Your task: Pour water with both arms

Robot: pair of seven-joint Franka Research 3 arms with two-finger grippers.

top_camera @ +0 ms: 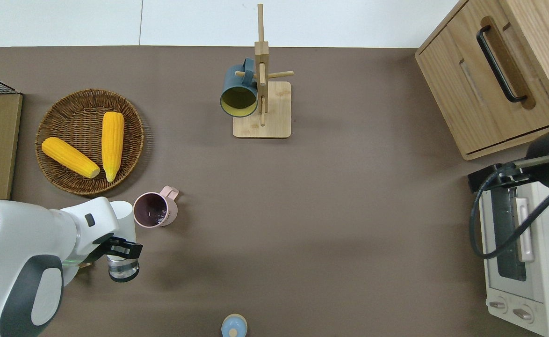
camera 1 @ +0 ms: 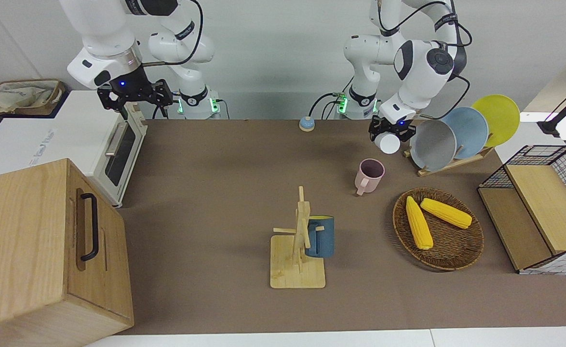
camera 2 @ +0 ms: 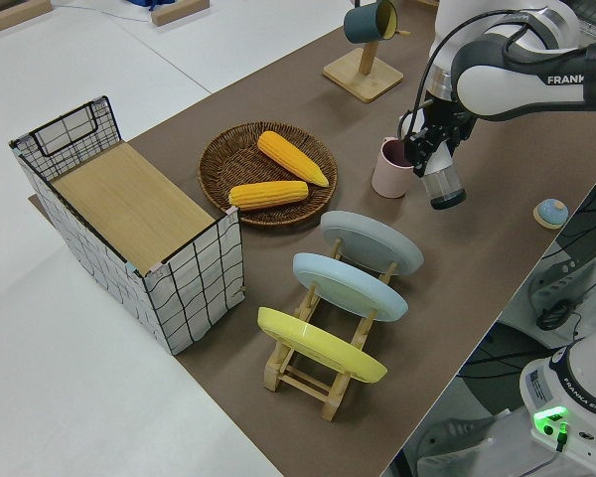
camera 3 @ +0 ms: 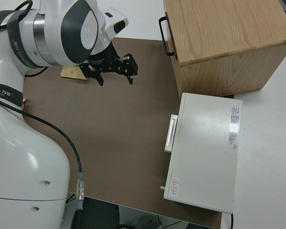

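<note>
- Left side view: "FRANKA" lettering shows on the left arm's forearm and on a base at the table edge
- Left gripper (top_camera: 124, 248): fingers closed on a white-and-clear container, held off the table and tilted, its mouth toward the pink mug (top_camera: 152, 210); the overhead view places it over bare mat (top_camera: 330, 206), just on the robots' side of that mug
- Pink mug: upright on the mat, dark inside, handle pointing away from the robots
- Right gripper (camera 3: 115, 71): fingers spread apart and empty; this arm is parked
- Wicker basket (top_camera: 54, 175): holds two corn cobs (top_camera: 112, 142), farther from the robots than the pink mug
- Plate rack (camera 2: 323, 368): yellow, blue and grey plates on edge, beside the held container at the left arm's end
- Mug tree (top_camera: 261, 93): a blue mug (top_camera: 238, 93) hangs on it
- Toaster oven (top_camera: 520, 262) and wooden cabinet (top_camera: 494, 79): at the right arm's end
- Small blue bell (camera 1: 306, 124): near the arm bases
</note>
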